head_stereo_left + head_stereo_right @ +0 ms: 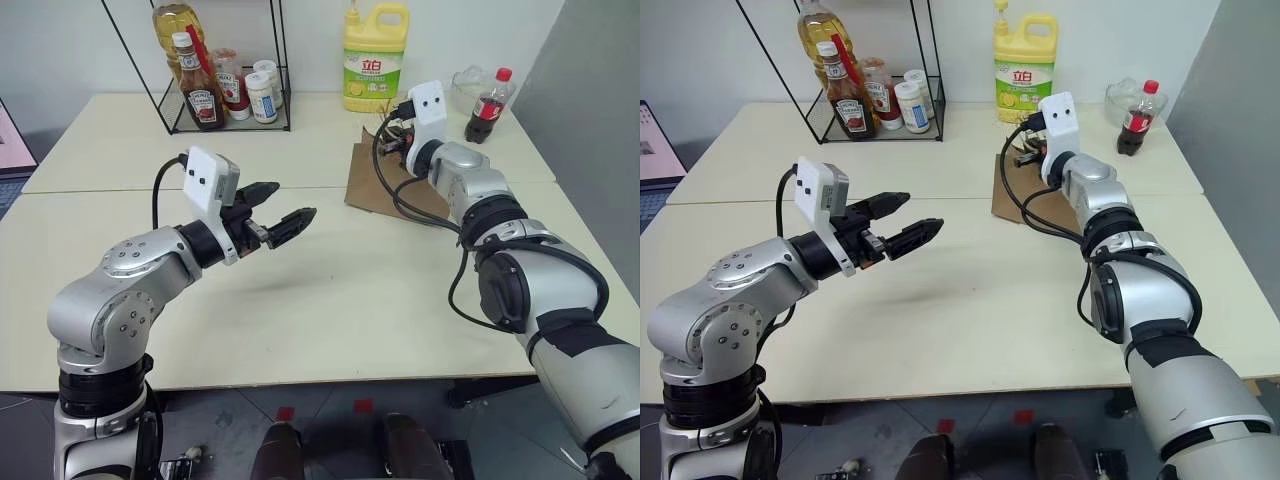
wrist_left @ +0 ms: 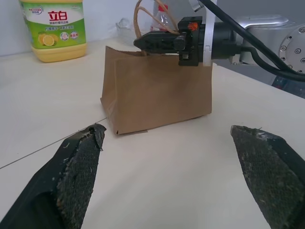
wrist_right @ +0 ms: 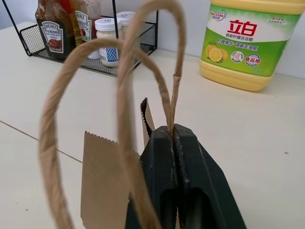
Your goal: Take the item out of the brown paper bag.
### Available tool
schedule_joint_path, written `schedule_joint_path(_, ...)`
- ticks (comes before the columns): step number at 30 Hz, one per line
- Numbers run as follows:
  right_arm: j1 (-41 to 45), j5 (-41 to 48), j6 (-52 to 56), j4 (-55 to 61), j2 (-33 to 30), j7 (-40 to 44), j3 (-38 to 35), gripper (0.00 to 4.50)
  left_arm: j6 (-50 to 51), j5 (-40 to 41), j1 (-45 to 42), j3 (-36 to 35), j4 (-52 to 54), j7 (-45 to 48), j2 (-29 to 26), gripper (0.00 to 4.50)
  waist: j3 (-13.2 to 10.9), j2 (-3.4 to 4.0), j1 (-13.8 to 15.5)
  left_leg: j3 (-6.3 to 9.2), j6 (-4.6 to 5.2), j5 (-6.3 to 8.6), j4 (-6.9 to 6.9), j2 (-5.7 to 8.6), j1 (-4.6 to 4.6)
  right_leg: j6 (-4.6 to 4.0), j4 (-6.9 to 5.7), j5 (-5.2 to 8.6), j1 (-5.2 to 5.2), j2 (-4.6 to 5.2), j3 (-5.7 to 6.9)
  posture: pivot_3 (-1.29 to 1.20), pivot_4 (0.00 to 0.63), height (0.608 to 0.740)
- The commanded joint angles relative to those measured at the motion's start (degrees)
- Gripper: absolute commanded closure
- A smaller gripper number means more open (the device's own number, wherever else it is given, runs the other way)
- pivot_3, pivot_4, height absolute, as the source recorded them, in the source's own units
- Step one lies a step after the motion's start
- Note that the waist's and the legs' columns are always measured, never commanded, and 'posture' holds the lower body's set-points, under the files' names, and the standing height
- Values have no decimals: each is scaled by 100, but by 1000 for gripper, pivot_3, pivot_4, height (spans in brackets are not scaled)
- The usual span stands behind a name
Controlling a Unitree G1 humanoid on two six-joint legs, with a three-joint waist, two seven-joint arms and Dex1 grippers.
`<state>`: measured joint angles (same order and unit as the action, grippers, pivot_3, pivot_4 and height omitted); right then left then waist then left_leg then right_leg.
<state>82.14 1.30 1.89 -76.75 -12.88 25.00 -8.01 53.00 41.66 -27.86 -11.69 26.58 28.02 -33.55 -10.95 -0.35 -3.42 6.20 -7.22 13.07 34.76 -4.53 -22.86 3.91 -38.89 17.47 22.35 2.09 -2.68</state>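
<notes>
The brown paper bag stands upright on the table, in front of the yellow jug. My right gripper is at the bag's top rim, shut on the base of a twisted paper loop handle; the two loops arch above the fingers. From the head views, the right gripper sits over the bag. The item is hidden. My left gripper hovers open above the middle of the table, pointing at the bag with nothing between its fingers and well short of it.
A yellow detergent jug stands just behind the bag. A cola bottle with a red cap and a clear bowl are at the back right. A black wire rack with sauce bottles and jars stands at the back left.
</notes>
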Motion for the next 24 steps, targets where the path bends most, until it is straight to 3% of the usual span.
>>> schedule_joint_path(1, 220, 67, -123, 113, -22, 75, -133, 4433, -144, 50, -95, -63, 100, -27, 3, 0, 0, 0, 0, 0, 0, 0, 0, 0, 0, 0, 0, 0, 0, 0, 0, 0, 150, 740)
schedule_joint_path(10, 390, 154, -207, 264, 268, 845, -105, 4433, -165, 80, 439, -232, 361, -106, -31, 0, 0, 0, -56, 0, 0, 0, 0, 0, 2, 0, -3, 0, 0, 0, -1, 0, 150, 740)
schedule_joint_path(24, 608, 408, -145, 339, 1214, 994, -207, 4433, 16, 580, 1847, -744, 1498, -1065, 295, 0, 0, 0, -159, 0, 3, 2, 1, -2, 3, -1, -8, 0, 2, -1, -1, 0, 150, 740)
